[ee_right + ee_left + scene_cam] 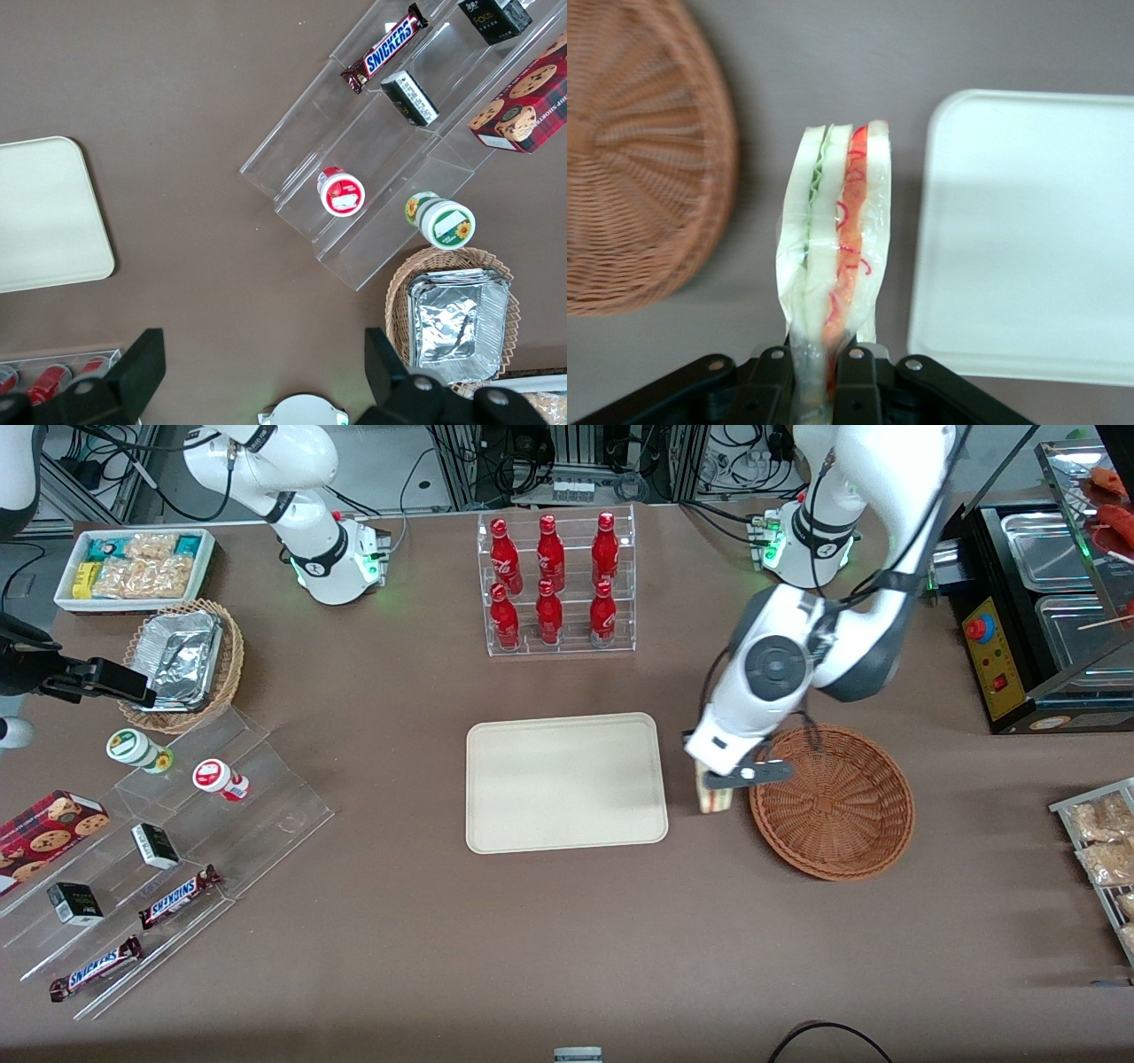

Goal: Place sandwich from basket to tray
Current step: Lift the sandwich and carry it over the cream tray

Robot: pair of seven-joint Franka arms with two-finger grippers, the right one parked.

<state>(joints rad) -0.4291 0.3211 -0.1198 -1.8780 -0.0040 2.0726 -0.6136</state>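
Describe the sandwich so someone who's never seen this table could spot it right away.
Find the cream tray at mid-table and the reddish wicker basket beside it. Between them, above bare table, the gripper holds the sandwich, shut on its wrapper: the only pale wedge with red and green layers.

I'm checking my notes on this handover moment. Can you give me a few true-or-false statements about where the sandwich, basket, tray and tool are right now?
1. The tool is shut on the sandwich. True.
2. The sandwich lies in the basket. False: it is held above the bare table between the basket and the tray.
3. The tray has nothing on it. True.
4. The basket holds a second sandwich. False: no sandwich shows in it.
5. The sandwich is gripped with its red and green filling edge showing to the wrist camera. True.
6. The tool hangs over the middle of the tray. False: it is beside the basket's rim, short of the tray.
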